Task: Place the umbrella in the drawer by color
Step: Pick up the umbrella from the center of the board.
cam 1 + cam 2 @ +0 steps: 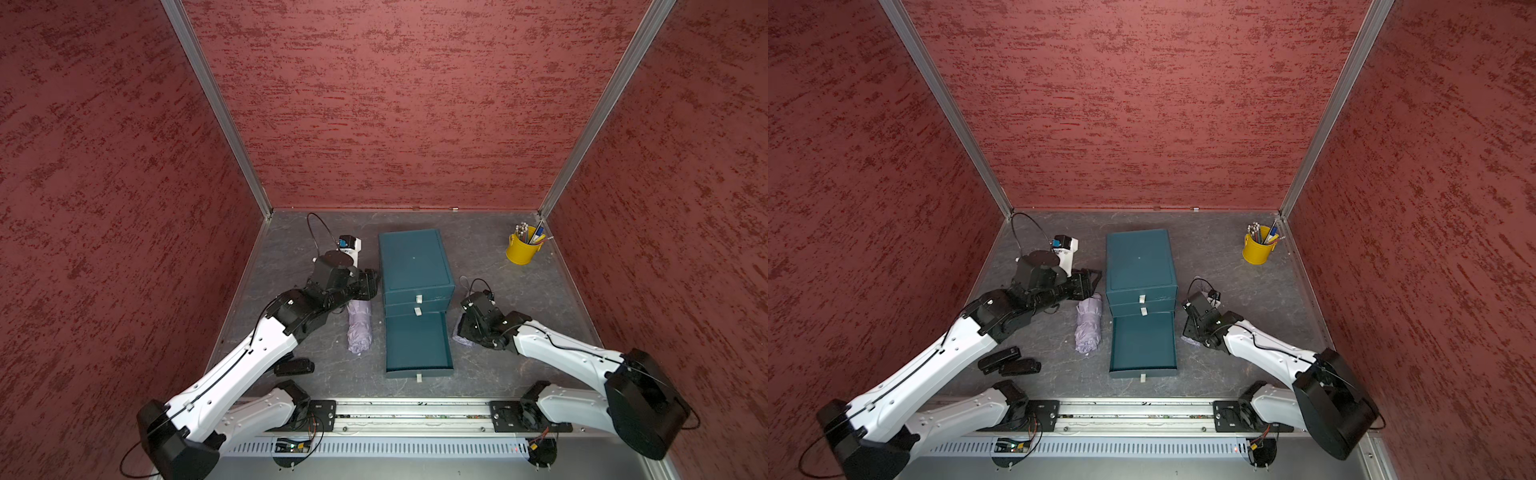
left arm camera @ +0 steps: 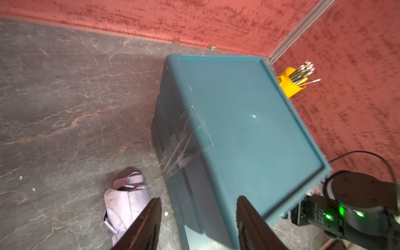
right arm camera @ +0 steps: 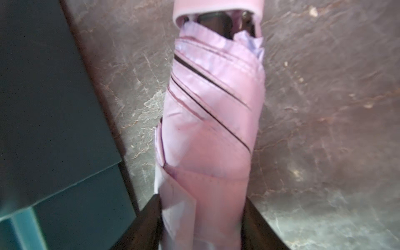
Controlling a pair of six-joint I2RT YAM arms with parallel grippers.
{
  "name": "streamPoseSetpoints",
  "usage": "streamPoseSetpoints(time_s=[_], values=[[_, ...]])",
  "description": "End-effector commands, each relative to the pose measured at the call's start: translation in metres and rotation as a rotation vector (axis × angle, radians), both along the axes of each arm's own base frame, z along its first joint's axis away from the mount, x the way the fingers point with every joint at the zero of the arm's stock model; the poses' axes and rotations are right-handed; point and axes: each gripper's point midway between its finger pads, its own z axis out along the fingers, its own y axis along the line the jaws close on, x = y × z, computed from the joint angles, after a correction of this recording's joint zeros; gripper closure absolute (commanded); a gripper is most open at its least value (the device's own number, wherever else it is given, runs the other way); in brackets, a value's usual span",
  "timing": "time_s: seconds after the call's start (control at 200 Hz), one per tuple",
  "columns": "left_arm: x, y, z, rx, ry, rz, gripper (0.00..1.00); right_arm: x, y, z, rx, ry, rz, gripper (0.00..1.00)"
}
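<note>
Judged from how things lie, the task is at an early stage. The bottom drawer (image 1: 417, 340) of the teal three-drawer plastic cabinet (image 1: 413, 259) is pulled out over the dark stone-patterned table (image 1: 498, 365), and both top views show it empty. The two upper drawers are shut, and no umbrella is stowed anywhere in sight.

The right-hand lilac folded fabric umbrella (image 3: 212, 119) lies on the table just beside the cabinet's right flank. The right end effector (image 3: 203, 198) is down over it, with a finger flush against each side of the bundle. As far as the wrist view shows, that is a grip, but no lift has been made.

The left-hand lilac folded fabric umbrella (image 1: 359, 328) lies on the table beside the open drawer's other side. The left end effector (image 2: 199, 199) hangs above its far end, by the cabinet's edge, with its fingers apart and nothing between them. Two black oblong bundles (image 1: 1009, 363), possibly umbrellas too, lie near the front on the left.

Lifting each umbrella, carrying it and laying it in a drawer are all left to do.

The gripped umbrella is a short, fat roll. Its soft fabric is wound in slanting pleats with dark seam lines, a pale band crosses the far end, and a dark core shows inside. It looks pinker in the wrist view than from above.
</note>
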Motion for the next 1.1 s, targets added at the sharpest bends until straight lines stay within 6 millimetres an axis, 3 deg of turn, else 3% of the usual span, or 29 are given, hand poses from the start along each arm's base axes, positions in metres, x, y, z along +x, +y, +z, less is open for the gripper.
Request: streamPoseSetpoints(time_s=[0.0,0.13,0.276,0.401,0.546,0.626,0.822,0.967,1.097], values=[[-0.021,0.005,-0.006,-0.012,0.035,-0.011,0.42,0.002,-0.007,0.009,-0.008,-0.037,-0.008,0.54],[-0.04,0.004,-0.001,-0.071,0.03,-0.047,0.41,0.0,-0.01,0.016,-0.019,-0.058,0.006,0.68],[-0.053,0.001,0.008,-0.141,0.009,-0.087,0.4,-0.004,-0.019,0.026,-0.049,-0.074,0.011,1.0],[-0.062,-0.009,0.02,-0.194,-0.01,-0.151,0.39,-0.011,-0.029,0.053,-0.06,-0.114,0.017,1.0],[-0.075,-0.033,0.034,-0.274,-0.038,-0.281,0.35,-0.025,-0.035,0.115,-0.02,-0.236,0.06,1.0],[-0.083,-0.045,0.039,-0.318,-0.05,-0.345,0.32,-0.036,-0.025,0.159,0.067,-0.336,0.147,1.0],[-0.098,-0.069,0.053,-0.438,-0.083,-0.461,0.22,-0.08,0.026,0.259,0.39,-0.556,0.473,1.0],[-0.118,-0.096,0.06,-0.547,-0.112,-0.586,0.15,-0.095,0.042,0.298,0.546,-0.654,0.549,1.0],[-0.126,-0.115,0.063,-0.557,-0.128,-0.626,0.13,-0.099,0.066,0.308,0.636,-0.667,0.615,1.0]])
